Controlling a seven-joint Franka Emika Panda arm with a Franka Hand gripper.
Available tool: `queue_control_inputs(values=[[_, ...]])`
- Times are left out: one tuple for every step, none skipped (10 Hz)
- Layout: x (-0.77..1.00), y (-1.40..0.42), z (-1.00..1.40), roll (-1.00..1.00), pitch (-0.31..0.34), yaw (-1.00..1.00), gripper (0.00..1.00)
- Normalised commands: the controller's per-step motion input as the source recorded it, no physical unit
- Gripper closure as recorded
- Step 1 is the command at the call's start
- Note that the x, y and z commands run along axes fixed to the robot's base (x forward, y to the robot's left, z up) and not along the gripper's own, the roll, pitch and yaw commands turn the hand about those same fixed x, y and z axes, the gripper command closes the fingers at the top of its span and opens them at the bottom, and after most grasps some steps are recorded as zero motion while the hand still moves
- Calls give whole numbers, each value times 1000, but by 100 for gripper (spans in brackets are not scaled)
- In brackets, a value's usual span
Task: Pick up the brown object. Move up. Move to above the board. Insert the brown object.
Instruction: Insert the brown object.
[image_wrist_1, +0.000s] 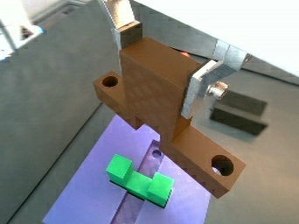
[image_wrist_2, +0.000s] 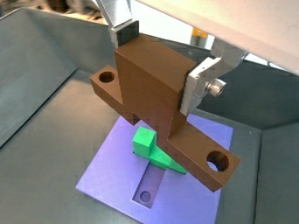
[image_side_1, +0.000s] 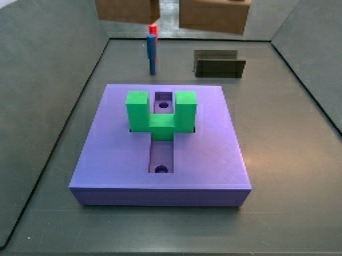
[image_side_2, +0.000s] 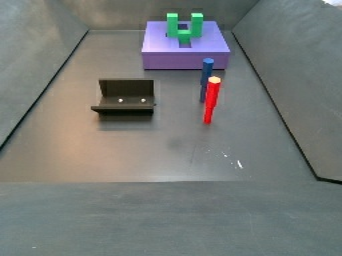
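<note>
— Looking at both wrist views: what has the gripper got?

— Its silver fingers are clamped on the brown object, held in the air over the board.

— Anything in the way below?

— The green U-shaped block straddles the groove there.

— And around it?

— A blue stick and a red stick stand upright on the floor beside the board; the fixture sits well apart.

brown object: held in gripper, above | board: flat
</note>
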Motion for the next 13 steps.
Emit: queue_control_inputs(values=[[0,-106,-126,0,-107,-729,100],[-20,-146,-71,16,-111,-791,100],[0,-151,-86,19,-111,-803,100],[0,-169,-140,31,-97,-817,100],[63,-114,-211,0,-19,-720,100],[14,-74,-229,0,-20,-757,100],[0,-69,-229,0,-11,-800,100],[46,-80,-220,0,0,-849,100],[29,-77,-209,41,0,-854,100],[0,-97,-189,73,0,-851,100],[0,-120,-203,86,0,-877,100],[34,-114,-217,74,0,-900,100],[60,-86,-220,36,0,-909,100]])
